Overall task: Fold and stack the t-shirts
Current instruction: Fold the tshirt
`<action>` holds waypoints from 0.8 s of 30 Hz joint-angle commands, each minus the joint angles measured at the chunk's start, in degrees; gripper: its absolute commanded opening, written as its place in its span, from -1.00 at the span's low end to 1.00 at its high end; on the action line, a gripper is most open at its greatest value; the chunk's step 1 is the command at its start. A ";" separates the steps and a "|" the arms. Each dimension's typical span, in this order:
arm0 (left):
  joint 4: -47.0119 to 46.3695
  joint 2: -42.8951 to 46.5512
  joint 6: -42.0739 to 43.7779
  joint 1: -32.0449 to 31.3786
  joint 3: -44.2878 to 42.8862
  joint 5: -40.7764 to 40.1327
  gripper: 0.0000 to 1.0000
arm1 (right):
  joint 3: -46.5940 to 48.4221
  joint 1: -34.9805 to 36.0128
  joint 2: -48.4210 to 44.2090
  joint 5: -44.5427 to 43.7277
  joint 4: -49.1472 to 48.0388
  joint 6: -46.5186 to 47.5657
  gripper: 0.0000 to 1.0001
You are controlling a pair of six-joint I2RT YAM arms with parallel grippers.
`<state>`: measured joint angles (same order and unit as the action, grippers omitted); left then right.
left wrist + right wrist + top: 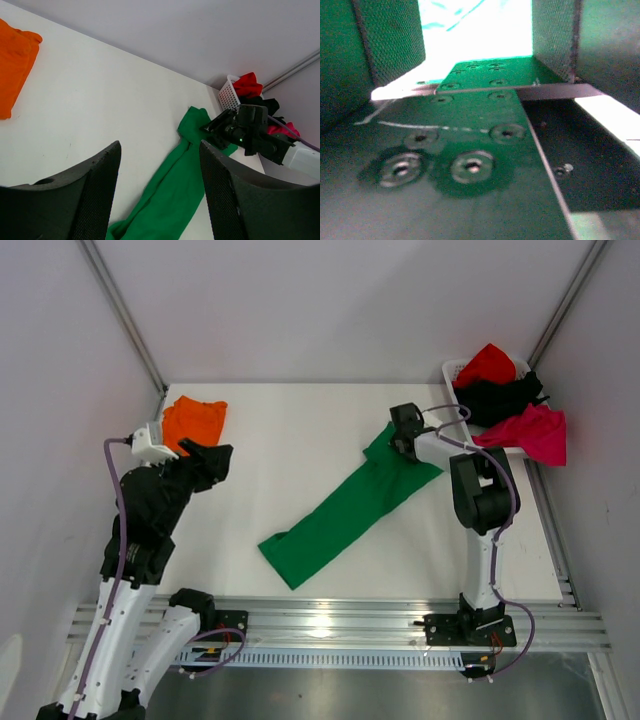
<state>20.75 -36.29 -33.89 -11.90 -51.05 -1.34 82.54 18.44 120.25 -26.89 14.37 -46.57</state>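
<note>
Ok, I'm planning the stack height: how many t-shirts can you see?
5: orange t-shirt at far left; green t-shirt stretched across the middle; red t-shirt, black t-shirt and magenta t-shirt piled at the basket, far right. More may hide underneath.

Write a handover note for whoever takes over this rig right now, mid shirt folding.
Left gripper: open, empty, beside the folded orange cloth t-shirt at the far left corner.
Right gripper: open, at the far end of the bright green cloth t-shirt, a long strip lying diagonally in the middle.
Done: orange folded.
Left: finish folding green and stack it; red, black and magenta cloth t-shirts piled in the white plastic basket, far right.
</note>
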 commanded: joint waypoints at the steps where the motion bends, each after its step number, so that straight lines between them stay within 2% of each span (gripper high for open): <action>1: -0.10 0.70 1.81 0.48 -2.30 -0.76 0.34 | 1.13 -0.07 2.97 8.95 -4.52 4.11 0.11; 9: 2.54 2.01 2.69 0.39 -3.36 -2.43 0.35 | 9.47 1.16 7.89 19.15 -7.16 12.11 0.11; 11: 3.58 2.45 2.86 0.48 -3.80 -2.61 0.35 | 15.00 1.60 11.05 21.17 -5.85 13.78 0.11; 16: 5.61 4.21 3.65 0.48 -4.06 -4.10 0.36 | 27.38 4.14 18.69 33.98 -5.31 16.33 0.11; 24: 7.81 6.32 4.88 0.48 -4.06 -6.65 0.39 | 41.28 10.39 26.35 44.02 -5.14 20.02 0.11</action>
<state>27.81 -30.44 -30.89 -11.86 -53.08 -6.35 118.26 25.69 144.16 9.26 8.60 -29.71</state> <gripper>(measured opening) 0.693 0.557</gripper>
